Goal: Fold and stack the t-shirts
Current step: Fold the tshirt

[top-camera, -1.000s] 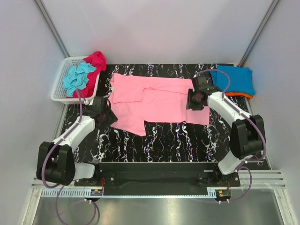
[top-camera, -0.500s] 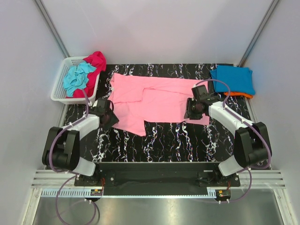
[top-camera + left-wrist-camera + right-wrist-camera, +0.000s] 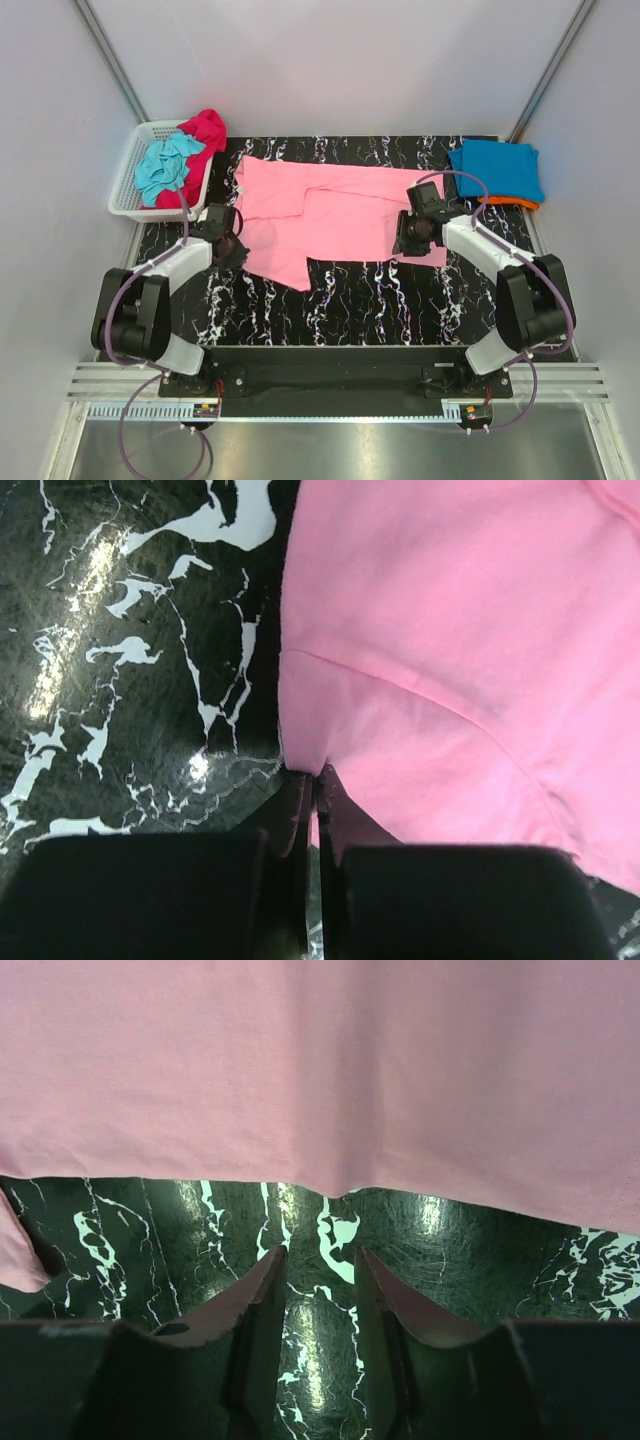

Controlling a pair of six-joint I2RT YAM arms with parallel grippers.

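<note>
The light pink cotton short-sleeved t-shirt [image 3: 330, 215] is spread flat across the middle of the black white-veined marble tabletop [image 3: 380, 300]; its left edge is pinched between the closed fingers of the left pincer [image 3: 313, 780]; the right pincer [image 3: 318, 1260] is held slightly open just short of the hem, with nothing gripped; a folded blue t-shirt [image 3: 497, 168] is laid at the far right corner.

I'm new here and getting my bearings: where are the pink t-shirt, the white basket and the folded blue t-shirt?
pink t-shirt [image 3: 340, 215], top view, middle of its body.
white basket [image 3: 123, 190], top view, its left wall.
blue t-shirt [image 3: 497, 170], top view, centre of its folded top.
</note>
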